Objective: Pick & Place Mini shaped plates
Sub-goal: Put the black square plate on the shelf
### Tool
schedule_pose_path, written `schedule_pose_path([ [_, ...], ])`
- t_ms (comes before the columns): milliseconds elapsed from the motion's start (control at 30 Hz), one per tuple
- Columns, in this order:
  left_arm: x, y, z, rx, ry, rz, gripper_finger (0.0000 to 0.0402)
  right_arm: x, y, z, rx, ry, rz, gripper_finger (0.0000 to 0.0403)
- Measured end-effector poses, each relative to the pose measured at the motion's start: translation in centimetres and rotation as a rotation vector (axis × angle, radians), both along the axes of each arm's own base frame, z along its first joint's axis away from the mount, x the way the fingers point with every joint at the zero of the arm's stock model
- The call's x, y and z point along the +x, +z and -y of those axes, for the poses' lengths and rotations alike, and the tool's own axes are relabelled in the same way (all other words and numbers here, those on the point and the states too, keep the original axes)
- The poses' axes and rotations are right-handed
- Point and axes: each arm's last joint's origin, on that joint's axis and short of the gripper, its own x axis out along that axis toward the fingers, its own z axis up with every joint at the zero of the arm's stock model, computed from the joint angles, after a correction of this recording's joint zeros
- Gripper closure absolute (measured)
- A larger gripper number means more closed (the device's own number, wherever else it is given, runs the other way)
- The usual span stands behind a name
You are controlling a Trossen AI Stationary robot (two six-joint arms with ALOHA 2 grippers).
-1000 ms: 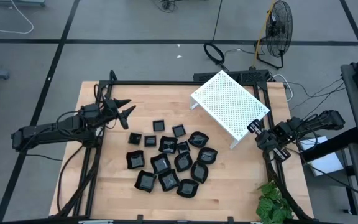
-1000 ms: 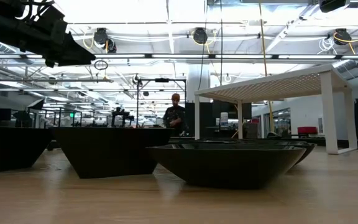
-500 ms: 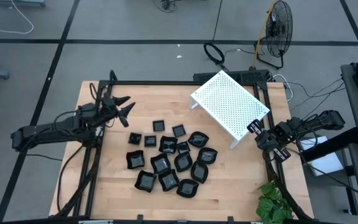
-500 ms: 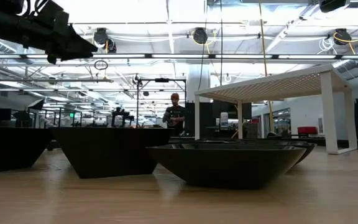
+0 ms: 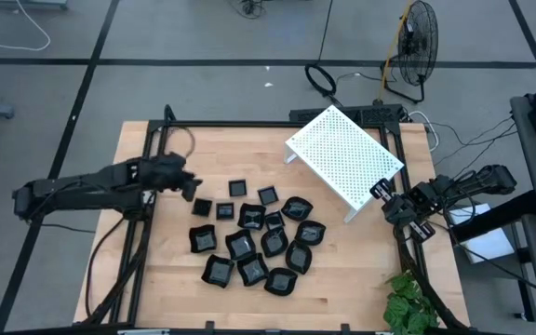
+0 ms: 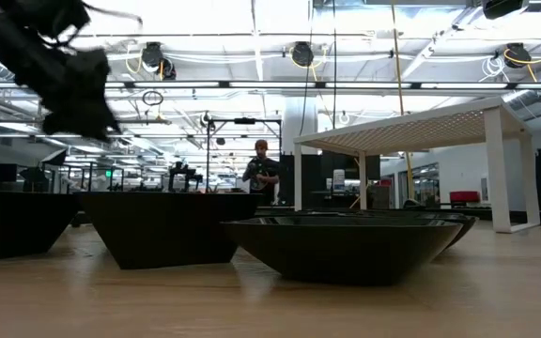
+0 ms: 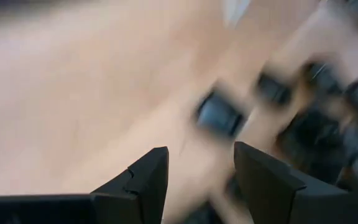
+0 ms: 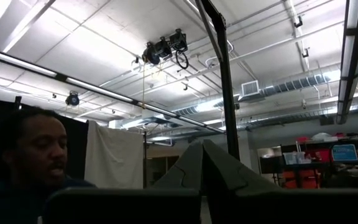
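Seen from above, the mini shaped plates (image 5: 254,242) are gathered in a loose cluster on the middle of the wooden tabletop (image 5: 156,279), several touching or overlapping one another. A white perforated rack (image 5: 344,158) is set at an angle on the far right part of the tabletop, apart from the cluster. The left gripper (image 5: 186,184) is reached in from the left side and is held just beside the leftmost plates, over bare wood. The right gripper (image 5: 378,190) is parked at the right edge of the tabletop, beside the near corner of the rack. A green plant (image 5: 408,307) is seen at the near right corner, and a fan (image 5: 415,48) stands on the floor beyond the tabletop.

From table height, dark plates (image 6: 346,246) are seen side on, resting on the wood, with the white rack (image 6: 440,127) standing behind them on the right. The left arm (image 6: 59,61) is seen blurred at the upper left. A person (image 6: 262,175) is standing far back in the room.

In the left wrist view, the jaws are spread apart with nothing between them, and blurred dark plates (image 7: 219,115) lie beyond on the tabletop.

In the right wrist view, the jaws are pressed together and pointed up toward the ceiling; a person (image 8: 27,155) is visible close by.
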Motion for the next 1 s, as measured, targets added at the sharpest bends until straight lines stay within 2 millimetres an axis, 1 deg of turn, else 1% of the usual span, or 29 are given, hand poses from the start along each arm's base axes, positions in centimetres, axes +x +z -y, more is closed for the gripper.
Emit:
schedule_pose_path([
  [67, 0.1, -0.3, 0.1, -0.149, 0.042, -0.132, 0.0215, 0.0, 0.0, 0.0, 0.000, 0.000, 0.000, 0.0403],
  [133, 0.4, -0.8, 0.3, -0.280, 0.084, -0.223, 0.0215, 0.0, 0.0, 0.0, 0.000, 0.000, 0.000, 0.0403],
  [200, 0.8, -1.8, 0.6, -0.368, 0.104, -0.297, 0.0215, 0.0, 0.0, 0.0, 0.000, 0.000, 0.000, 0.0403],
  [267, 1.3, -2.8, 0.8, -0.416, 0.108, -0.351, 0.0215, 0.0, 0.0, 0.0, 0.000, 0.000, 0.000, 0.0403],
  [400, 1.9, -4.0, 0.9, -0.429, 0.169, -0.440, 0.0215, 0.0, 0.0, 0.0, 0.000, 0.000, 0.000, 0.0403],
  [500, 2.1, -4.5, 0.6, -0.409, 0.250, -0.464, 0.0215, 0.0, 0.0, 0.0, 0.000, 0.000, 0.000, 0.0403],
  [600, 2.6, -4.8, 0.5, -0.404, 0.288, -0.450, 0.0215, 0.0, 0.0, 0.0, 0.000, 0.000, 0.000, 0.0403],
  [867, 4.3, -5.9, 0.4, -0.406, 0.270, -0.434, 0.0215, 0.0, 0.0, 0.0, 0.000, 0.000, 0.000, 0.0403],
  [1000, 4.4, -6.5, 0.4, -0.435, 0.268, -0.471, 0.0215, 0.0, 0.0, 0.0, 0.000, 0.000, 0.000, 0.0403],
])
